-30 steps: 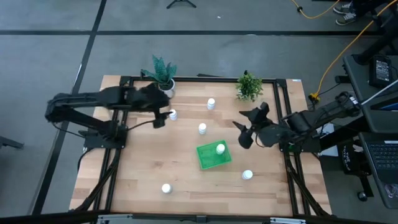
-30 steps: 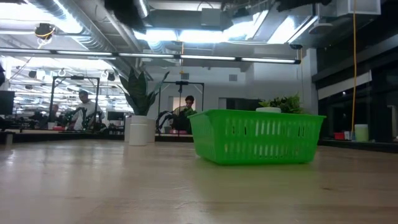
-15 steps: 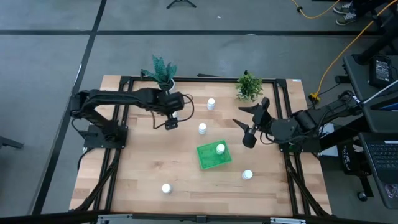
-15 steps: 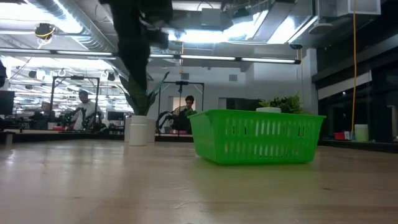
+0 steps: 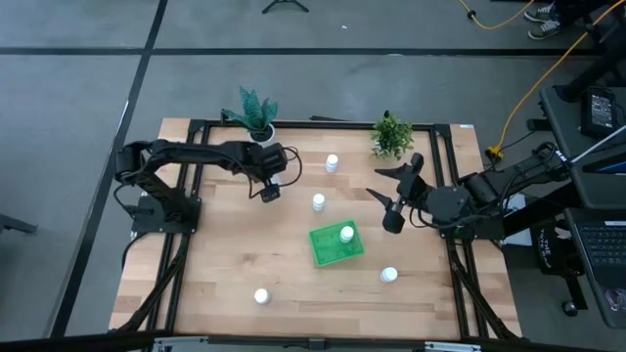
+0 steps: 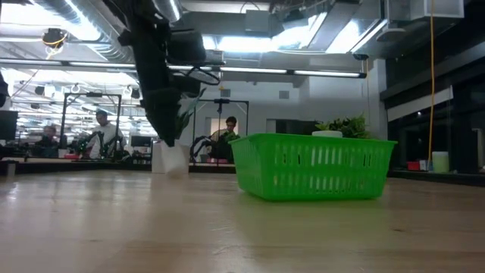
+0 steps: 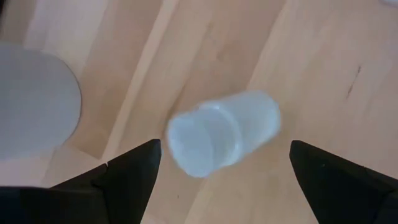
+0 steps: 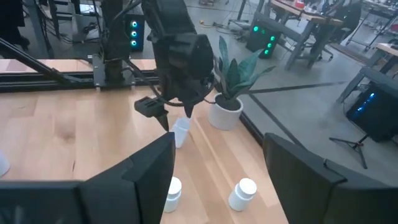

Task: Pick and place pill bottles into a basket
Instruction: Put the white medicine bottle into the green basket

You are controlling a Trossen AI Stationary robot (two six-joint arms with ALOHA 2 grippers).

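Six white pill bottles show in the high view. One stands in the green basket, which also shows in the low view. The others stand on the table. My left gripper is open, pointing down over the sixth bottle. Its fingers stand on either side of the bottle, apart from it. My right gripper is open and empty, right of the basket.
A white plant pot with a green plant stands just beyond my left gripper at the far edge. A second plant stands at the far right. A dark frame runs round the table. People sit in the room behind.
My left gripper has gone toward the table's right edge and come down over the bottle near the plant pot. It stays open.
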